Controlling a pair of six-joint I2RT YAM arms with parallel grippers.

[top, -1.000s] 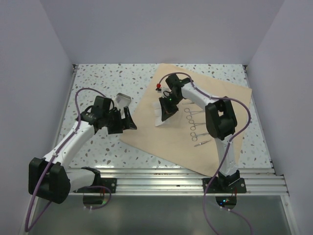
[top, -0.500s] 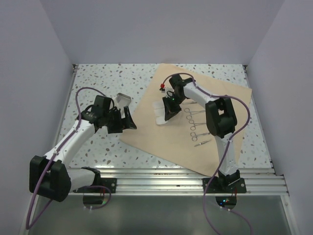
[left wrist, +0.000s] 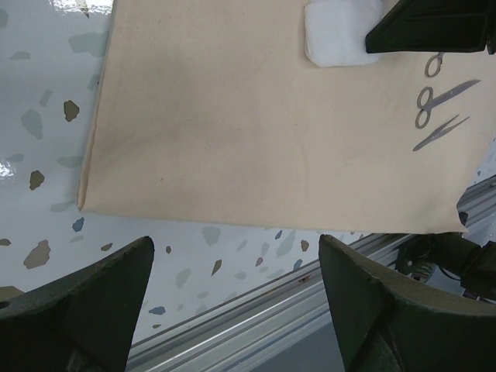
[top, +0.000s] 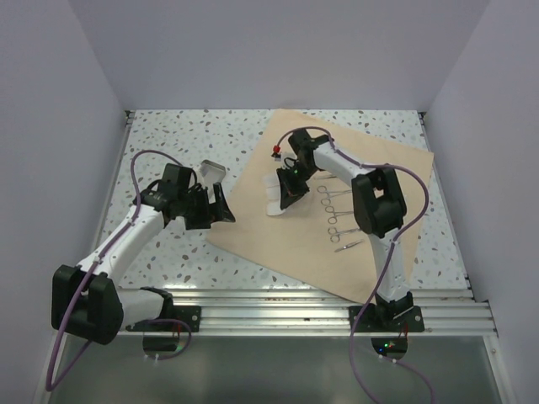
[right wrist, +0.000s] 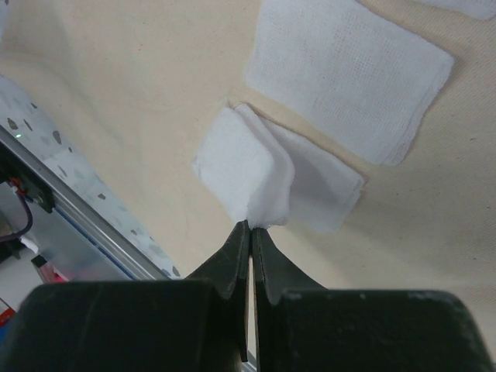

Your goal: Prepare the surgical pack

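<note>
The tan wrap sheet (top: 370, 168) lies spread on the right half of the table. My right gripper (top: 285, 195) is over its left part, shut on a corner of a white gauze square (right wrist: 244, 174) and lifting it off another square (right wrist: 329, 190). A further gauze square (right wrist: 349, 77) lies flat beyond. Several steel scissor-handled instruments (top: 337, 215) lie in a row on the sheet, right of the gauze. The small silver tray (top: 212, 172) sits on the table left of the sheet. My left gripper (top: 223, 206) is open and empty at the sheet's left edge (left wrist: 232, 116).
The table is speckled white terrazzo (top: 168, 135) with walls on three sides. An aluminium rail (top: 278, 299) runs along the near edge. A small red-topped item (top: 274, 151) is part of my right gripper's wrist. The right arm's fingers (left wrist: 434, 27) show in the left wrist view.
My right gripper has shifted slightly towards the back of the sheet, with the gauze pinched in it. The left arm has not moved.
</note>
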